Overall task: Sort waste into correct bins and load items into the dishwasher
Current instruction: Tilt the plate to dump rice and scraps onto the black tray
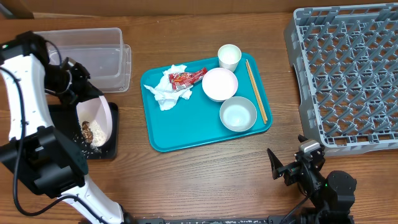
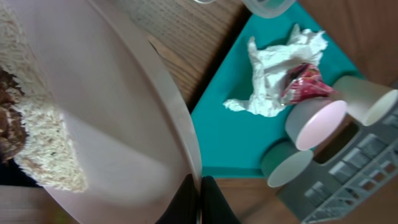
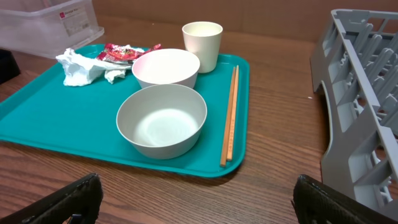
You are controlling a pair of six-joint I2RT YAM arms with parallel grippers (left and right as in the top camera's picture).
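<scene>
At the left of the overhead view, the left tool [image 2: 199,198] is clenched on the rim of the flat round white plate [image 1: 98,115], which tilts over the shallow black rectangular tray [image 1: 106,151]. White rice grains [image 2: 43,149] and brown food scraps [image 1: 92,132] sit at the plate's low edge. Lower right, the right tool [image 3: 198,202] hangs released above the wooden bench [image 1: 205,180]. Crumpled white tissues [image 1: 163,92] and a red wrapper [image 1: 185,78] lie on the teal tray [image 1: 186,127].

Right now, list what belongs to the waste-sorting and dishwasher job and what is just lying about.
Job: plate carrying rice and food scraps, tilted over the black tray; clear tub; tissues; red wrapper; far bowl; near bowl; cup; chopsticks; dish rack.
Lying about: teal tray under the dishes; wooden table.
</scene>
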